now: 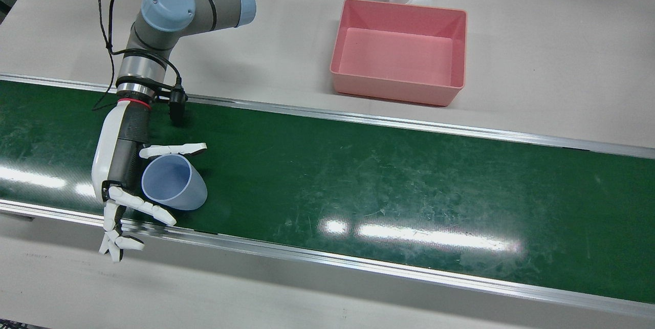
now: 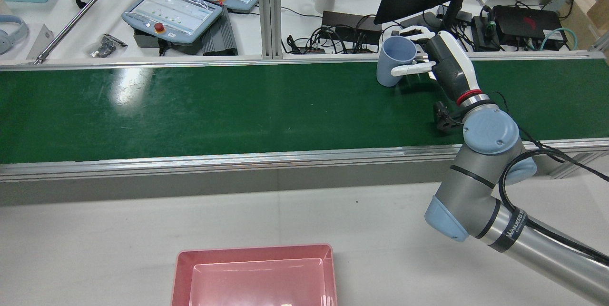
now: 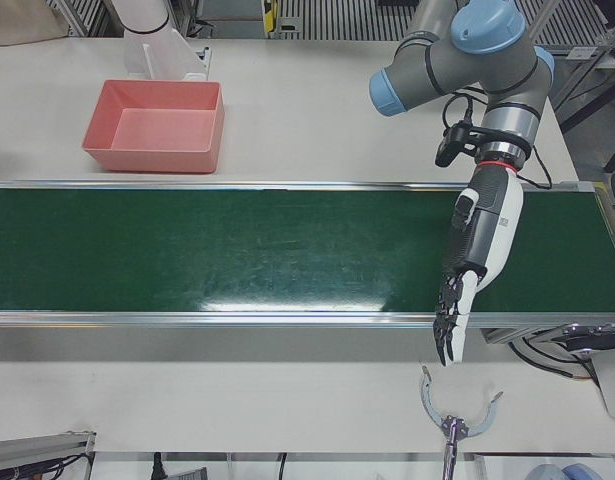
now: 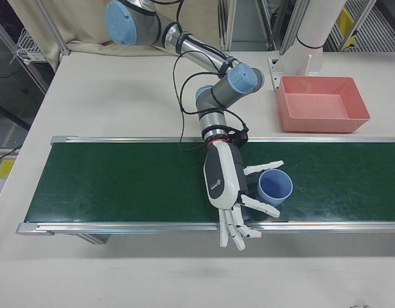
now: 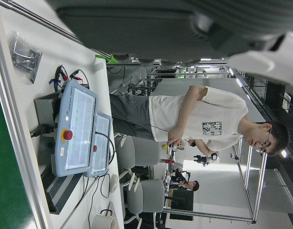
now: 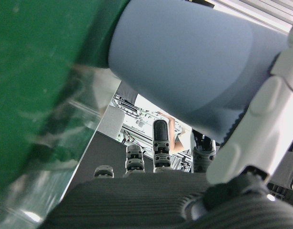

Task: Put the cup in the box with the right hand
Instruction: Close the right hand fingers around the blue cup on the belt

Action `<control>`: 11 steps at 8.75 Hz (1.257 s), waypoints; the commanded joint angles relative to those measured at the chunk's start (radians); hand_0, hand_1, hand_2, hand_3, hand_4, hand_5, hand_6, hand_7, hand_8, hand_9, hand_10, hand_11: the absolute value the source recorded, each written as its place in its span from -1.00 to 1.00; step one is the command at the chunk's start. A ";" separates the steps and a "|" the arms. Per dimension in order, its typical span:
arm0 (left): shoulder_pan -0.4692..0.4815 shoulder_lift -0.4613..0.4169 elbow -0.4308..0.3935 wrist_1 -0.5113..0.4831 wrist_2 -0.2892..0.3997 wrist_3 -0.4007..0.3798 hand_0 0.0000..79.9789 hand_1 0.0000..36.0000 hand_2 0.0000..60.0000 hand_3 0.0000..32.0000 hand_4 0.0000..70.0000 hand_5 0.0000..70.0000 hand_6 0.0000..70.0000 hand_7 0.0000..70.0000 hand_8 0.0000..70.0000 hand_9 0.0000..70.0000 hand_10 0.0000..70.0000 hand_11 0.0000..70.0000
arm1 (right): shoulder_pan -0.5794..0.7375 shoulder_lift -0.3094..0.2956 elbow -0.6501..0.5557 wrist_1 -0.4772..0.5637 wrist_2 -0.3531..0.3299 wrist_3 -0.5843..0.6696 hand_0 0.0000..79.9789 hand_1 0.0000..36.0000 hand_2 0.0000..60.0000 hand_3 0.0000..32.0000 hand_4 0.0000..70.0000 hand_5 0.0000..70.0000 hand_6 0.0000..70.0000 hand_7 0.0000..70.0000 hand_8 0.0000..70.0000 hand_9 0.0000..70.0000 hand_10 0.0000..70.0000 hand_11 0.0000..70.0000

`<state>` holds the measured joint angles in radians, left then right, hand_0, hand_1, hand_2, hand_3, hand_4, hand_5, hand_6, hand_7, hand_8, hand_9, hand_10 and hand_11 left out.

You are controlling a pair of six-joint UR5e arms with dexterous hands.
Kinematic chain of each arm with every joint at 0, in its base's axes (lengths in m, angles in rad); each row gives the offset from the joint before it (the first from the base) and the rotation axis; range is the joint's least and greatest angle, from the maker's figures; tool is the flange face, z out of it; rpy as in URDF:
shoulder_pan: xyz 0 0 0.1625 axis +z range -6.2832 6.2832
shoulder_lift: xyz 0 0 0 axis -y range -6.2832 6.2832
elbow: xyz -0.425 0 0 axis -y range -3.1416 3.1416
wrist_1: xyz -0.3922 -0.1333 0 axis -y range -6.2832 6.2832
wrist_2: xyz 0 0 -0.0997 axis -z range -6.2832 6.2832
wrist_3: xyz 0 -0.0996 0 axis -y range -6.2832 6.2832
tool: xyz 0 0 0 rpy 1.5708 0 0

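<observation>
**A:** Log entry. Where's the cup (image 1: 171,183)?

**B:** On the green belt (image 1: 358,175), near the operators' edge, at the end the right arm works. It sits inside the right hand (image 1: 122,165), on the side of the palm that faces the box (image 1: 396,91).

**A:** Fingers?

**B:** The thumb (image 1: 174,150) lies against the wall on the robot's side and one finger (image 1: 146,206) against the opposite wall, so the cup is between them. The other fingers run straight out past the belt's edge and touch nothing. It's not a hold yet; the fingers have still to close.

**A:** Lifted?

**B:** No. In the right hand view the base is at the belt.

**A:** Orientation?

**B:** The long axis is roughly upright, with the mouth up and the base down. There's a slight lean I can't separate from the camera angle. The forearm runs across the belt, at right angles to that axis.

**A:** And the box?

**B:** It's pink, open-topped and empty. It stands on the table (image 1: 537,63) across the belt on the robot's side, well apart from the cup and towards the station's middle. I judge the carry goes back over the belt and to the robot's left, with the mouth kept up.

**A:** Left hand (image 3: 474,245)?

**B:** It's far off at the other end, fingers straight, holding nothing. The right hand is the nearer one.
</observation>
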<state>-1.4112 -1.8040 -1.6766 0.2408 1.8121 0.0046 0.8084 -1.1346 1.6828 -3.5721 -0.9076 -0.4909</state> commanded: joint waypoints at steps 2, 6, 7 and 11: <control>0.000 0.000 0.000 0.000 0.001 0.000 -1.00 -1.00 -1.00 -1.00 -1.00 -1.00 -1.00 -1.00 -1.00 -1.00 -1.00 -1.00 | 0.005 -0.007 0.008 -0.004 0.012 0.000 0.19 -1.00 -1.00 -0.54 0.18 -0.97 -0.82 0.18 -0.87 -0.61 -1.00 -1.00; 0.000 0.000 0.000 0.000 0.000 0.000 -1.00 -1.00 -1.00 -1.00 -1.00 -1.00 -1.00 -1.00 -1.00 -1.00 -1.00 -1.00 | 0.006 -0.016 0.008 -0.005 0.016 -0.006 0.36 0.10 -0.30 -1.00 0.87 -0.85 -0.35 1.00 -0.41 0.24 -0.80 -0.69; 0.000 0.000 0.000 0.000 0.000 0.000 -1.00 -1.00 -1.00 -1.00 -1.00 -1.00 -1.00 -1.00 -1.00 -1.00 -1.00 -1.00 | 0.006 -0.019 0.008 -0.005 0.015 -0.006 0.34 0.34 0.24 -1.00 1.00 -0.83 -0.17 1.00 -0.22 0.43 -0.67 -0.50; 0.000 0.000 0.000 0.000 0.000 0.000 -1.00 -1.00 -1.00 -1.00 -1.00 -1.00 -1.00 -1.00 -1.00 -1.00 -1.00 -1.00 | 0.009 -0.077 0.107 -0.005 0.016 -0.003 0.22 0.48 1.00 -1.00 1.00 -0.82 -0.03 1.00 -0.04 0.62 -0.45 -0.20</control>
<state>-1.4112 -1.8039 -1.6767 0.2409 1.8122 0.0046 0.8166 -1.1735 1.7179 -3.5772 -0.8914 -0.4927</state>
